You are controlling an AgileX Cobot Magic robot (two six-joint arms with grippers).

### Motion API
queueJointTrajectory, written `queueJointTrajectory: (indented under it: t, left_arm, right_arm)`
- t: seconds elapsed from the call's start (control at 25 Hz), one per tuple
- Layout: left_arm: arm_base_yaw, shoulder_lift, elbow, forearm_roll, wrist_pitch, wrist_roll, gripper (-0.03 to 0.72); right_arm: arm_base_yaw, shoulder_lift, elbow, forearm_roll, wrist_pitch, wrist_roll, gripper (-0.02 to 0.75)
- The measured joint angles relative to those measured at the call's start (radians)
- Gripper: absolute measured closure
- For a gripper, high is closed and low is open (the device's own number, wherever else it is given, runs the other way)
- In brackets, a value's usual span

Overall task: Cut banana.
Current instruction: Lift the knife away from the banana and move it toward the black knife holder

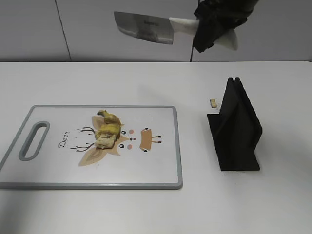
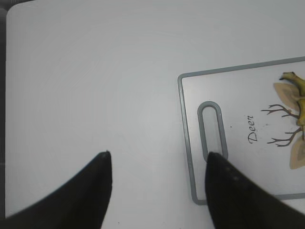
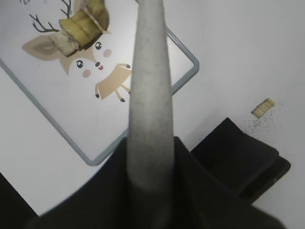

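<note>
A mashed, cut-up banana [image 1: 107,130] lies on the white cutting board [image 1: 151,165] with a deer drawing; it also shows in the right wrist view [image 3: 81,26] and at the right edge of the left wrist view [image 2: 298,90]. My right gripper [image 1: 210,27] is shut on the white handle of a cleaver [image 1: 144,28], held high above the table at the back, blade pointing left. In the right wrist view the handle [image 3: 148,86] runs between the jaws [image 3: 150,157]. My left gripper [image 2: 157,160] is open and empty above the table, beside the board's handle slot [image 2: 212,131].
A black knife stand [image 1: 236,129] sits right of the board, also in the right wrist view [image 3: 238,160]. A small banana scrap [image 1: 213,103] lies on the table behind the stand. The board's grey rim [image 3: 90,160] lies below the knife handle.
</note>
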Motion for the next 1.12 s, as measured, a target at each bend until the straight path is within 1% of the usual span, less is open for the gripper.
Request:
queueJointTrajectory:
  t: [0.16, 0.28, 0.48, 0.68, 0.92, 1.12]
  left_arm:
    - [0.000, -0.040, 0.001, 0.000, 0.001, -0.003, 0.097]
    - [0.000, -0.086, 0.027, 0.000, 0.000, -0.003, 0.097]
    - [0.000, -0.181, 0.169, -0.001, 0.000, -0.004, 0.098]
    - [0.000, -0.304, 0.346, -0.001, 0.002, -0.013, 0.098]
    - [0.000, -0.465, 0.473, -0.001, 0.005, -0.037, 0.099]
    - [0.000, -0.620, 0.568, -0.001, 0.005, -0.049, 0.099]
  right_arm:
    - [0.000, -0.045, 0.005, -0.007, 0.001, 0.116, 0.565]
    - [0.000, -0.090, 0.031, -0.012, 0.002, 0.197, 0.565]
    - [0.000, -0.172, 0.111, -0.030, 0.002, 0.303, 0.565]
    - [0.000, -0.254, 0.215, -0.085, -0.049, 0.396, 0.565]
    - [0.000, -0.335, 0.335, -0.129, -0.091, 0.459, 0.565]
    - [0.000, -0.402, 0.436, -0.140, -0.152, 0.508, 0.565]
